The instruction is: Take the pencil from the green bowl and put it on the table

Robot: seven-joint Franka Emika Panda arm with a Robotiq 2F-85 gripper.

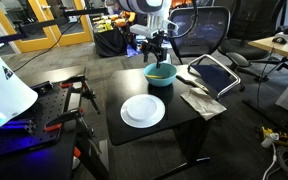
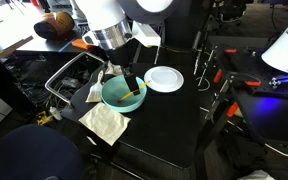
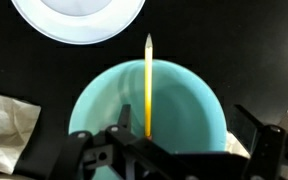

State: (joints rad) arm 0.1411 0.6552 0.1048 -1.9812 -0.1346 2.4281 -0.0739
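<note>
The teal-green bowl (image 1: 160, 75) (image 2: 122, 95) (image 3: 184, 100) stands on the black table (image 1: 184, 118) (image 2: 174, 125) next to a white plate. The yellow-orange pencil (image 3: 149, 85) lies in the bowl, its tip past the rim toward the plate; in an exterior view it shows as an orange streak (image 2: 133, 93). My gripper (image 3: 184, 122) (image 1: 159, 55) (image 2: 124, 80) hangs just over the bowl, open. The pencil sits between the fingers, close to one finger, and its lower end is hidden by the gripper body.
A white plate (image 1: 142, 110) (image 2: 164, 79) (image 3: 79, 18) lies beside the bowl. A crumpled napkin (image 1: 206, 100) (image 2: 104, 122) (image 3: 4, 125) sits on the bowl's other side. An office chair (image 1: 199, 30) stands behind the table.
</note>
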